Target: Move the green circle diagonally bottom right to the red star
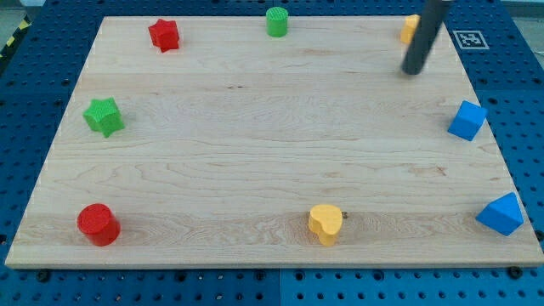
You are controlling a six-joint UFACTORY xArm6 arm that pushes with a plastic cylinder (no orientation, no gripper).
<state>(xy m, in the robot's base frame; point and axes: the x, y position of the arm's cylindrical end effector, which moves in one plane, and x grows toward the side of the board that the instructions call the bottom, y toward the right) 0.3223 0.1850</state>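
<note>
The green circle stands near the board's top edge, a little left of the middle. The red star lies at the top left, left of the green circle. My tip is at the view's upper right, far to the right of the green circle and touching no block. The rod partly hides a yellow block at the top right.
A green star lies at the left edge. A red circle is at the bottom left. A yellow heart is at the bottom middle. A blue block and a blue triangle-like block sit on the right edge of the wooden board.
</note>
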